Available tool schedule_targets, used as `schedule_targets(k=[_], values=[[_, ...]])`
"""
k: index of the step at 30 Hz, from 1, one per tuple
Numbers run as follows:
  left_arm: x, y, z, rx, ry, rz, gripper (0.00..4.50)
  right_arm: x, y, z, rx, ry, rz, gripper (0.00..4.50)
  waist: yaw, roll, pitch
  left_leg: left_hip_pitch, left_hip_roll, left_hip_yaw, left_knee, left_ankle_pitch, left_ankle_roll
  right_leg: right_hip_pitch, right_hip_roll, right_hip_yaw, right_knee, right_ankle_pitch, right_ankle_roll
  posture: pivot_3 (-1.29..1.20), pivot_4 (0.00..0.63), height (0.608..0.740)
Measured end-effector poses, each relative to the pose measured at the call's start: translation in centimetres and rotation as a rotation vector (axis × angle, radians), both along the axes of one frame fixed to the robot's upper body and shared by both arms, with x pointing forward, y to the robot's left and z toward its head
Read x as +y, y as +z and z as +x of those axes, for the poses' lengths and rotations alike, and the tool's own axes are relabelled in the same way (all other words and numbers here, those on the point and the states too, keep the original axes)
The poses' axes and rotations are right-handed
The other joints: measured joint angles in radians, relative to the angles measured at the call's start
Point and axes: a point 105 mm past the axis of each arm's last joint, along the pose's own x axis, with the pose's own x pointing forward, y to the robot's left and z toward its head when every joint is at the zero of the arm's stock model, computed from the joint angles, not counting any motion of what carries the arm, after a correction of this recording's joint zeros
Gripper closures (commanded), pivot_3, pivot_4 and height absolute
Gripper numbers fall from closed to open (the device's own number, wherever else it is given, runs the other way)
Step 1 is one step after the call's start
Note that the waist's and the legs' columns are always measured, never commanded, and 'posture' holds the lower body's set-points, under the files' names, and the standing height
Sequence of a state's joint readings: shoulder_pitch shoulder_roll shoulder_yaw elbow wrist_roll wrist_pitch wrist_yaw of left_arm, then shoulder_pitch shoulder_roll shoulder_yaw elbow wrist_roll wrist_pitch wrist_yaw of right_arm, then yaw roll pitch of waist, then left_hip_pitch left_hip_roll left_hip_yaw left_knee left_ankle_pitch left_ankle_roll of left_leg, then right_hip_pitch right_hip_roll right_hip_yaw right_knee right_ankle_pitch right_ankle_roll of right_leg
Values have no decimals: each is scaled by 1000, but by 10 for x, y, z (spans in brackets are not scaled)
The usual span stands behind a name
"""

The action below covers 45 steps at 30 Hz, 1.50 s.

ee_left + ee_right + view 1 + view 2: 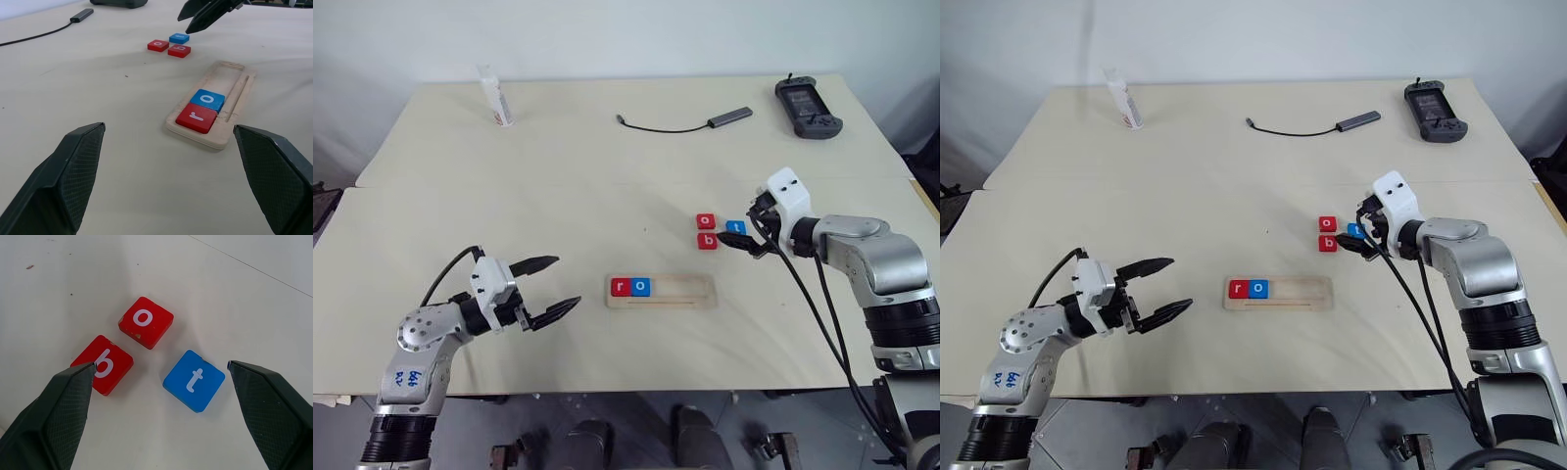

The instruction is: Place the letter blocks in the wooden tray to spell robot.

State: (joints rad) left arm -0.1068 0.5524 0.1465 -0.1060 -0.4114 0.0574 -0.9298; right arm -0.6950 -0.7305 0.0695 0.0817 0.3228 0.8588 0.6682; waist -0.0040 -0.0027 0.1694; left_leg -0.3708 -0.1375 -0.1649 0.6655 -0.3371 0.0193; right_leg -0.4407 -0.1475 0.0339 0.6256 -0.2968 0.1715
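Note:
The wooden tray (677,292) lies at the table's front centre, with a red r block (621,286) and a blue o block (640,286) side by side at its left end. Beyond its right end, three letter blocks lie loose on the table: a red o (145,321), a red b (103,364) and a blue t (193,380). My right gripper (745,224) hangs open just above them, tilted down, its fingers straddling the b and t. Off to the left of the tray, my left gripper (554,286) is open, level and holds nothing.
At the back of the table are a white tube (496,96) on the left, a dark cable with an adapter (685,124) in the middle and a black handheld console (809,108) on the right. A seam (558,184) crosses the table.

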Motion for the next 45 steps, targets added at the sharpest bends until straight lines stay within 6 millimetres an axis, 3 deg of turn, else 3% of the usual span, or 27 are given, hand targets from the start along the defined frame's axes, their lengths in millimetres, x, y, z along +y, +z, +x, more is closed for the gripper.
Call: schedule_targets(k=[7, 14, 18, 21, 28, 32, 38, 40, 45], values=[[-2, -1, -1, 5, -14, 2, 36, 21, -3, -8, 83, -30, 103, 0, -1, 0, 0, 0, 0, 1, 0, 0, 0, -1, 0, 0, 1, 0, 0, 0, 150, 740], [-3, -1, -1, 8, -17, 3, 36, 46, -26, -15, 154, -132, 116, 0, 0, 0, 0, 0, 0, 1, 0, 0, 0, -2, 0, 0, 2, 0, 0, 0, 150, 740], [-4, 0, -2, 4, -20, 4, 36, 54, -30, -12, 133, -193, 114, 0, -4, 0, 0, 0, 0, 2, 0, 0, 0, -2, 0, 0, 3, 0, -1, 0, 150, 740], [-5, 2, -4, -4, -26, 7, 0, 58, -31, -8, 115, -222, 118, 597, -9, 0, -1, 1, 0, 2, 1, 0, 0, -2, 0, 0, 3, 0, -1, 0, 150, 740], [-7, 3, -4, -4, -29, 8, 0, 54, -33, 2, 71, -281, 120, 2948, -27, 0, -1, 1, 1, 3, 1, 0, 0, -2, 0, 1, 4, 1, -1, 0, 150, 740], [-10, 5, -5, -22, -41, 6, 0, 52, -33, 0, 69, -290, 111, 3035, -25, 0, -1, 1, 1, 3, 1, 0, 0, -2, 0, 1, 4, 1, -1, 0, 150, 740], [-25, 5, -4, -36, -102, -14, 0, 36, -33, -22, 105, -303, 93, 3035, -22, 0, -1, 0, 0, 3, 1, 0, 0, -2, 0, 1, 3, 1, -1, 0, 150, 740], [-33, 6, -1, -33, -154, -17, 0, 20, -30, -44, 110, -347, 87, 3035, -11, 0, -1, 0, 0, 2, 0, 0, 0, -3, 0, 0, 3, 1, -1, 0, 150, 740], [-43, 0, 4, -4, -212, -30, 0, 3, -39, -83, 145, -443, 89, 3035, -10, 0, -1, 1, 0, 4, 0, 0, 0, -3, 0, 2, 3, 1, -1, 0, 150, 740]])
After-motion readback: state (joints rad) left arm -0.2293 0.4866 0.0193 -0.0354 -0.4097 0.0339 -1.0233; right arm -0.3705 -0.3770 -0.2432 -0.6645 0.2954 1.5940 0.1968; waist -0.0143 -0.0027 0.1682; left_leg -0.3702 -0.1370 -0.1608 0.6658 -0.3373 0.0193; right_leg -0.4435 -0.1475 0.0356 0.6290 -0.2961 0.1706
